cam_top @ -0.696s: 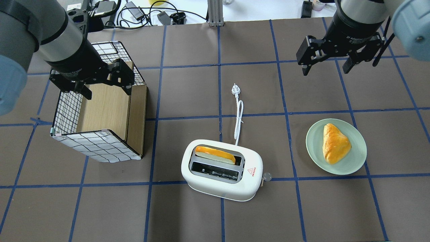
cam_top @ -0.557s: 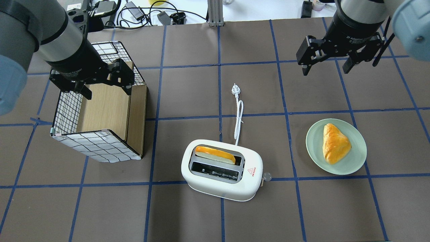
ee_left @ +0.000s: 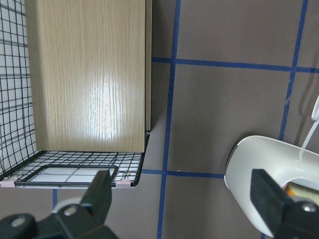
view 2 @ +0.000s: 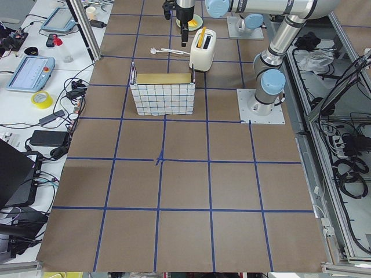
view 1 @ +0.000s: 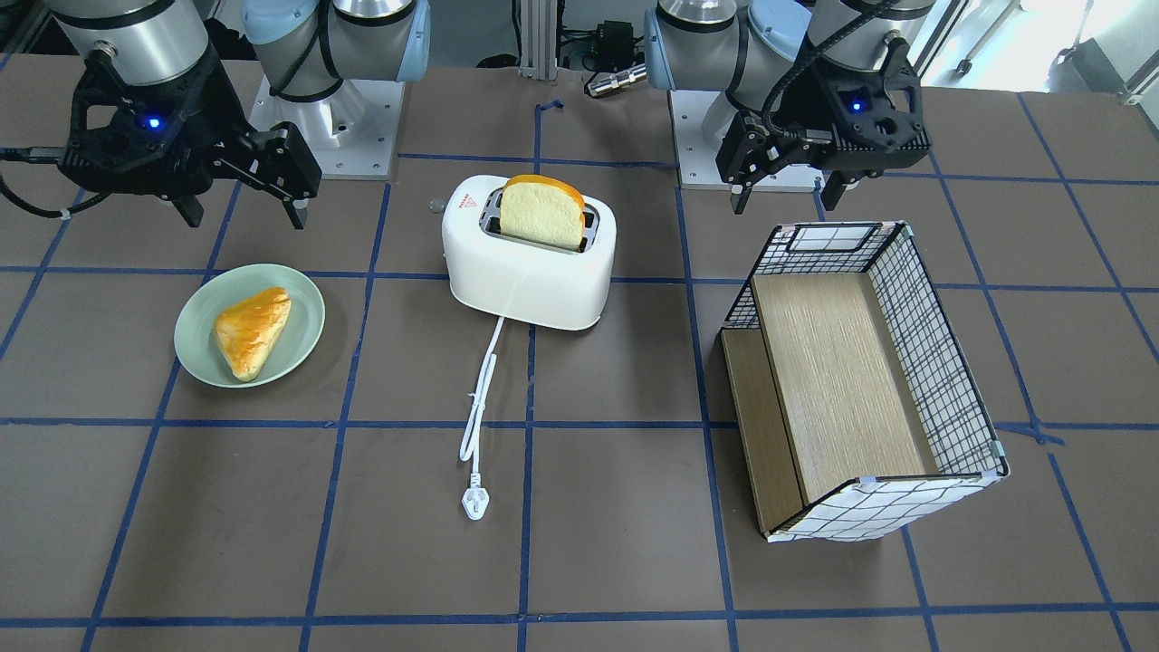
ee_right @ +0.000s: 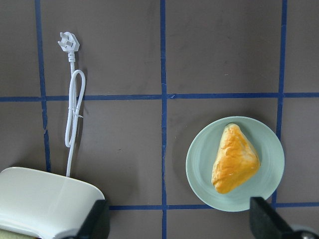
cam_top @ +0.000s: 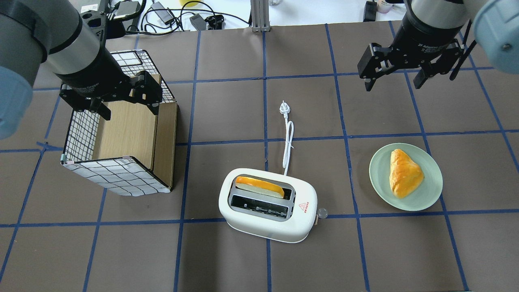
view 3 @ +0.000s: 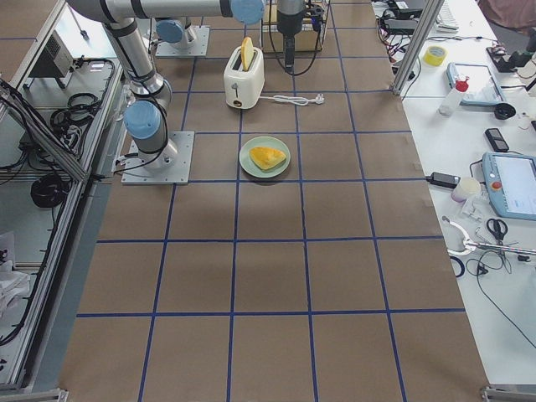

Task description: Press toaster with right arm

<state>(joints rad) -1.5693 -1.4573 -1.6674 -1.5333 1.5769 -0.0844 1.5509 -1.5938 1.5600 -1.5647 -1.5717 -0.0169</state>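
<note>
We are logging the toaster [cam_top: 265, 221], white and rounded, which is standing near the middle of the table [cam_top: 227, 113], slightly toward the robot's side. It is carrying a red triangle sticker [cam_top: 302, 206] on top and a small grey lever knob [cam_top: 322, 212] at the end that is facing the robot's right. A bread slice [cam_top: 259, 186] is sitting upright in the slot farther from the robot, and in the front-facing view its top is sticking out above the slot. The white cord [cam_top: 288, 148] is running from the toaster's far side away from the robot, loosely looped, and is ending in a plug [cam_top: 283, 108] that is lying flat on the table. To the toaster's right we are recording a pale green plate [cam_top: 377, 178], apart from the toaster, with a golden triangular pastry [cam_top: 404, 173] lying on it. The right arm [cam_top: 429, 20] is coming in at the far right, and the right gripper [cam_top: 392, 86] is hanging above the table beyond the plate, well apart from the toaster. Its fingers are standing wide apart and are gripping nothing. The left arm [cam_top: 61, 36] is reaching in on the other side. The left gripper [cam_top: 129, 112] is hovering over the far end of a wire-grid basket [cam_top: 117, 174] with a wooden board inside, and its fingers are likewise spread wide and are gripping nothing. The basket is resting on the table to the toaster's left, not touching it.
</note>
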